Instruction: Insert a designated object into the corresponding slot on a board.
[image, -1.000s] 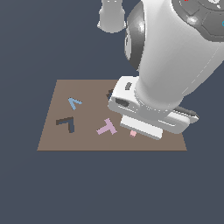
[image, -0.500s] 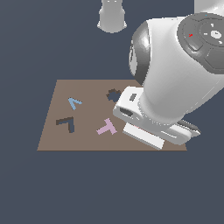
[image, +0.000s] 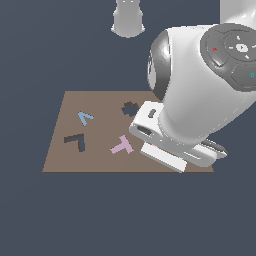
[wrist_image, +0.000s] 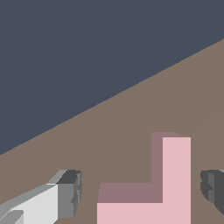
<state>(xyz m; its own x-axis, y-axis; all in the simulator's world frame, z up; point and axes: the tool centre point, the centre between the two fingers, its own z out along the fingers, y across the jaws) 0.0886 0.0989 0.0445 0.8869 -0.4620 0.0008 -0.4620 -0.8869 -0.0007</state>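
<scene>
The jaws are spread wide, one finger on each side of the pink L block, which lies flat on the brown board and is not gripped. In the exterior view the arm now hides the block, a corner of which showed a second ago. The dark L-shaped slot sits well apart, towards that view's left, beside the mauve T.

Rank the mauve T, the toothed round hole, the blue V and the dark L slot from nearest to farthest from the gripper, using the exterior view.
The gripper is at the end of the arm at the exterior view's right.
1. Mauve T, mid-board; toothed hole, upper middle: too close to call.
2. Blue V, left.
3. Dark L slot, far left.
</scene>
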